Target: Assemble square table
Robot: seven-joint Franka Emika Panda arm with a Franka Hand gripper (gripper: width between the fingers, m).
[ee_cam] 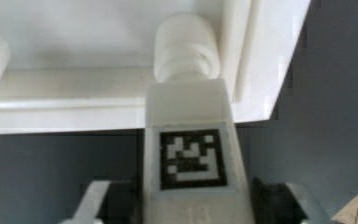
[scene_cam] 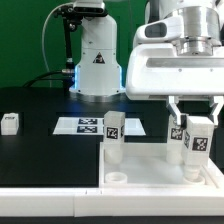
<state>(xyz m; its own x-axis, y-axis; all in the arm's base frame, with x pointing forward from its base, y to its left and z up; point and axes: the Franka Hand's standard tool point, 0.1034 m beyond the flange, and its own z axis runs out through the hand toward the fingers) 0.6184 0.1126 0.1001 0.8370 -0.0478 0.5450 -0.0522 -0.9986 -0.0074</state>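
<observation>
Exterior view, entries by clock position.

1. Gripper (scene_cam: 195,120), three o'clock. It points down with both fingers pinched on the held leg (scene_cam: 198,143), gripping its upper part. The wrist view agrees: a finger (ee_cam: 99,200) shows on each side of the held leg (ee_cam: 194,150), whose tag faces the camera.
2. Top (scene_cam: 150,172), five o'clock. This white tray with a raised rim lies flat on the black table (scene_cam: 40,150). The held leg hangs upright at its three o'clock end; whether its foot touches the tray cannot be told.
3. Centre leg (scene_cam: 112,135), just toward six o'clock from mid-frame. It stands upright at the top's nine o'clock corner.
4. Rear leg (scene_cam: 179,135). It also stands upright, just beside the held leg on its nine o'clock side.
5. Loose leg (scene_cam: 10,122), nine o'clock. It lies on the table, well apart from the top.
6. Marker board (scene_cam: 92,125), mid-frame. It lies flat beyond the top.

Handling, as a judgement: the legs look light, rigid and smooth, so they could slip or twist in the grip. The flat faces near the tag are the best hold, leaving the end that goes into the top free. The top looks stiff but light and may slide if a leg is pushed in off-axis.
</observation>
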